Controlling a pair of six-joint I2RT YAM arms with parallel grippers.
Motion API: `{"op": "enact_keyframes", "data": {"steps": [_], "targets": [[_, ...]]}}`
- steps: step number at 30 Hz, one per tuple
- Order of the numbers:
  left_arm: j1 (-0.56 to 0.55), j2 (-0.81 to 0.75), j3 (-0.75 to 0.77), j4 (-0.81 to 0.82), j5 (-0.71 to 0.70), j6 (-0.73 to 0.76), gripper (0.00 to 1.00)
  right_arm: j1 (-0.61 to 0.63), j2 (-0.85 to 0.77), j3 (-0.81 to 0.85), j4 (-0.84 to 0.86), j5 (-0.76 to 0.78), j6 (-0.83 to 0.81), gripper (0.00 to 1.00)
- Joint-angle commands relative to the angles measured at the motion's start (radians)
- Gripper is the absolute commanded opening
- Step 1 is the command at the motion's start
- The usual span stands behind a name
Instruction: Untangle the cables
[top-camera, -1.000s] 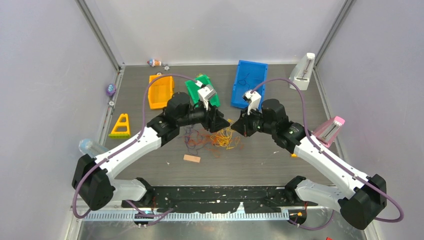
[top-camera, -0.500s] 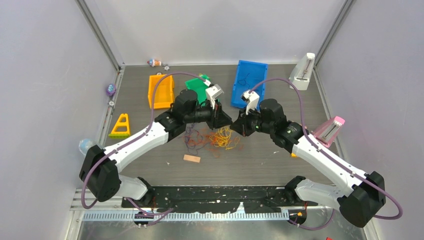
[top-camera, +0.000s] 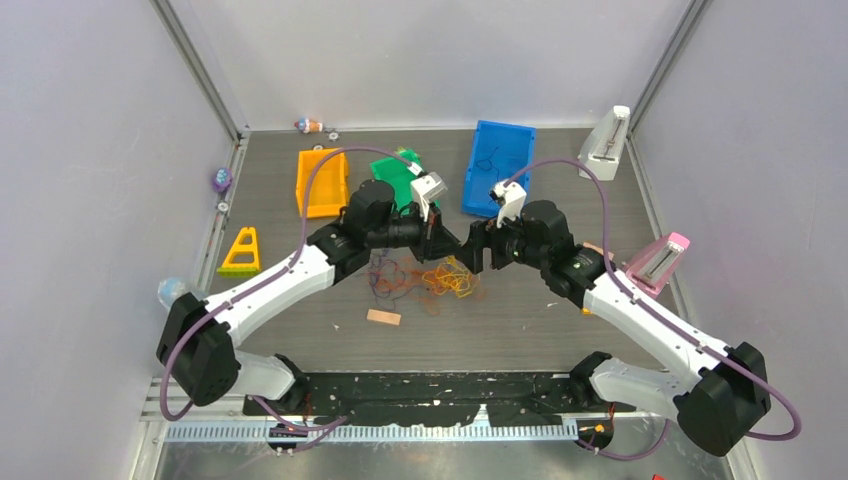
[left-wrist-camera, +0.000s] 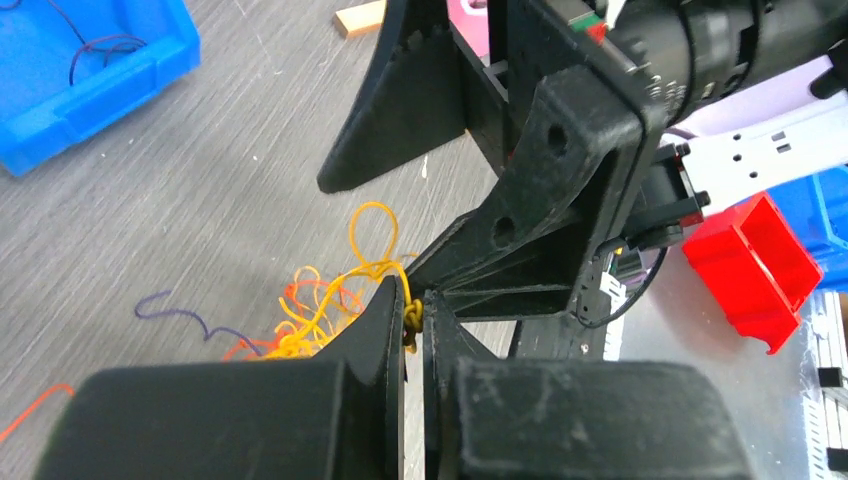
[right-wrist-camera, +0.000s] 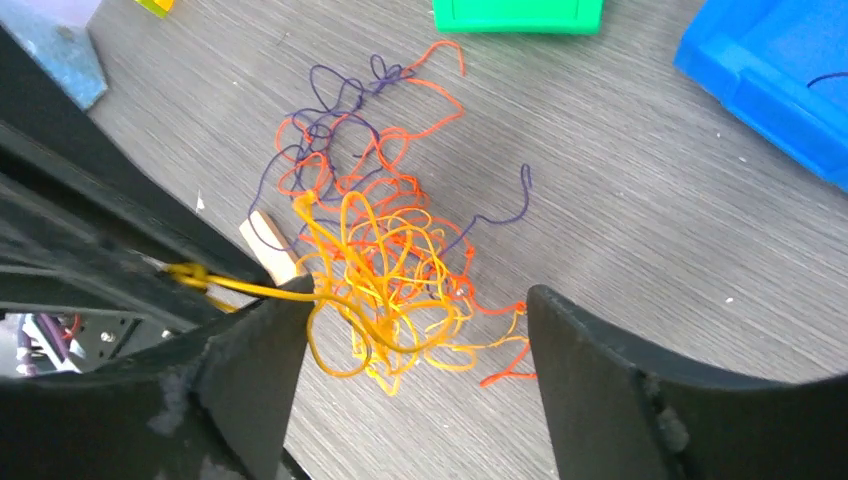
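Observation:
The cables (top-camera: 440, 278) lie as one loose tangle of yellow, orange-red and dark purple strands on the grey table between the two arms. My left gripper (left-wrist-camera: 415, 302) is shut on a knotted yellow strand (left-wrist-camera: 409, 318) that runs slack and looped from the heap. In the top view the left gripper (top-camera: 447, 246) sits just above the tangle's upper right. My right gripper (right-wrist-camera: 420, 295) stands wide open over the cables (right-wrist-camera: 385, 255), holding nothing, with one yellow strand passing by its left finger (right-wrist-camera: 255, 350). From above, the right gripper (top-camera: 472, 256) faces the left one closely.
A blue bin (top-camera: 498, 165) with a dark strand in it, a green bin (top-camera: 398, 178) and an orange bin (top-camera: 320, 182) stand behind the arms. A small wooden block (top-camera: 383, 317) lies in front of the tangle. A yellow triangle (top-camera: 241, 252) is at the left, a pink-topped stand (top-camera: 660, 258) at the right.
My left gripper has closed on the yellow strand after shifting right. My right gripper has gone from shut to wide open and edged slightly left.

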Motion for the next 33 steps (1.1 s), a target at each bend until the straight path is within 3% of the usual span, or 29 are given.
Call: {"op": "enact_keyframes", "data": {"steps": [1, 8, 17, 22, 23, 24, 30, 33], "targets": [[0.003, -0.044, 0.04, 0.033, -0.038, -0.014, 0.0, 0.028, -0.055, -0.09, 0.175, -0.005, 0.02, 0.92], [0.017, -0.058, 0.087, 0.023, -0.029, -0.073, 0.0, 0.027, -0.085, -0.305, 0.476, -0.11, 0.051, 1.0], [0.026, -0.064, 0.117, 0.016, -0.046, -0.111, 0.0, 0.029, -0.009, -0.381, 0.672, -0.161, 0.057, 0.93], [0.05, -0.082, 0.145, 0.019, -0.038, -0.15, 0.0, 0.029, 0.061, -0.378, 0.699, -0.1, 0.06, 0.6], [0.059, -0.089, 0.155, 0.005, -0.042, -0.153, 0.0, 0.029, 0.082, -0.375, 0.699, -0.087, 0.066, 0.47], [0.074, -0.1, 0.164, -0.003, -0.053, -0.157, 0.0, 0.029, 0.091, -0.375, 0.699, -0.057, 0.071, 0.42], [0.251, -0.17, 0.204, -0.047, -0.052, -0.216, 0.0, 0.028, 0.117, -0.437, 0.728, 0.029, 0.112, 0.31], [0.358, -0.192, 0.238, -0.101, -0.06, -0.224, 0.0, 0.028, 0.119, -0.449, 0.668, 0.104, 0.118, 0.17]]}}
